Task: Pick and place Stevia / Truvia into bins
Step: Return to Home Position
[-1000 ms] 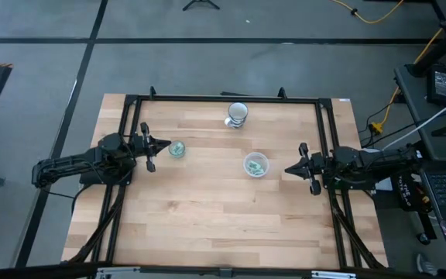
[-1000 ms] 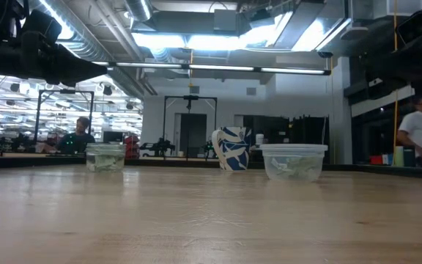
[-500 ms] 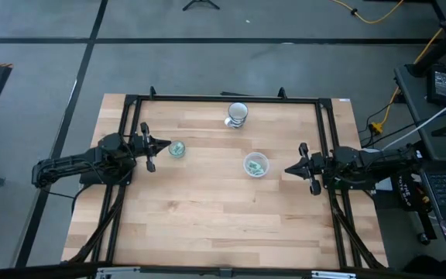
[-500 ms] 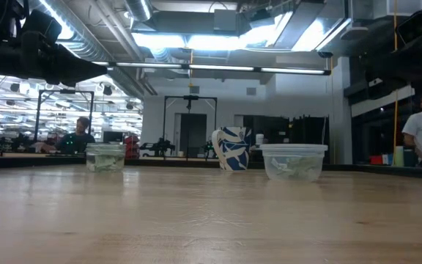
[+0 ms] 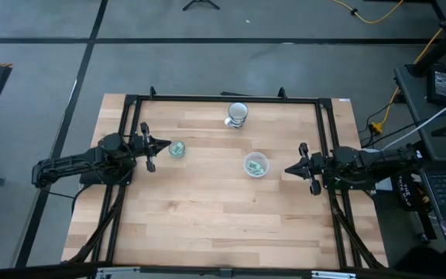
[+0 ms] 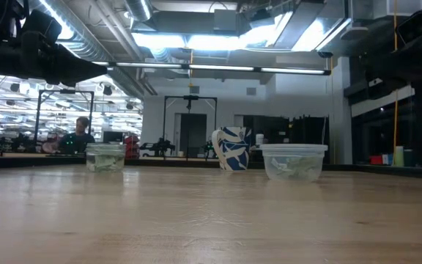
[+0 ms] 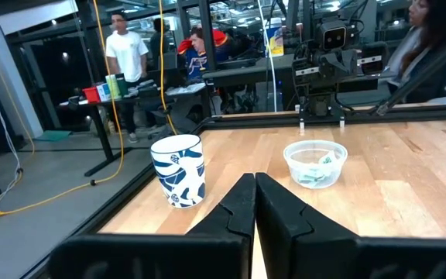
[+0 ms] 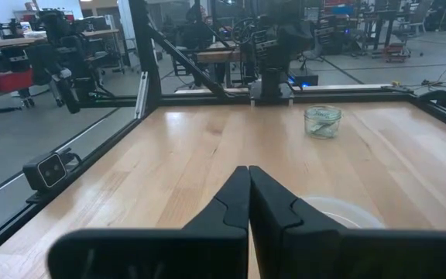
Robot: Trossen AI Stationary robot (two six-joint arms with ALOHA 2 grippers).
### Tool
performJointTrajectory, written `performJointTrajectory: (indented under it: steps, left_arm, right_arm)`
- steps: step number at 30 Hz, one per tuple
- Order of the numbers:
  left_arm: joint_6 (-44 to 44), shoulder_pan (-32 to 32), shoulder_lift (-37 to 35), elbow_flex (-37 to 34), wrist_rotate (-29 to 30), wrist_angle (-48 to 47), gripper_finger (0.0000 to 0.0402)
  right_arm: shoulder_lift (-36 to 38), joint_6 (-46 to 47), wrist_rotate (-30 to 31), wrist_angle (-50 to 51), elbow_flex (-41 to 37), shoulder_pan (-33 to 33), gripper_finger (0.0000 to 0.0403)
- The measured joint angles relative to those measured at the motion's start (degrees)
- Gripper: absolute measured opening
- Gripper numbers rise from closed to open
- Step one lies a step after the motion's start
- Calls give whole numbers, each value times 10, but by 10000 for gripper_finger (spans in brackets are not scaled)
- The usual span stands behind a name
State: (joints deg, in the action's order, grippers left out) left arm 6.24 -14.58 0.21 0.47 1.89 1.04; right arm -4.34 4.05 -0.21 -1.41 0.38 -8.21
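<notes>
Two clear plastic cups stand upright on their bases on the wooden table. The smaller cup (image 5: 177,149) (image 6: 105,157) (image 8: 322,122) stands just right of my left gripper (image 5: 167,145). The wider cup (image 5: 255,164) (image 6: 294,162) (image 7: 315,163) stands left of my right gripper (image 5: 286,170). Light green and white Stevia packets (image 5: 256,165) (image 7: 316,163) lie inside both cups; none lies on the bare table. Both grippers are shut with nothing between the fingers, hovering at the table's left and right sides, fingers pointing toward the middle.
A white mug with blue pattern (image 5: 238,114) (image 6: 230,149) (image 7: 180,170) stands near the table's far edge. A black frame rail (image 5: 223,98) runs around the table. The near half of the tabletop (image 5: 223,225) is bare wood. People show in the room beyond.
</notes>
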Motion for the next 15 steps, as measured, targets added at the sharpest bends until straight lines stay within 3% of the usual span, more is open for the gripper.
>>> performJointTrajectory:
  steps: [15]
  left_arm:
    - [0, 0, 0, 0, 0, 0, 7]
  right_arm:
    - [0, 0, 0, 0, 0, 0, 4]
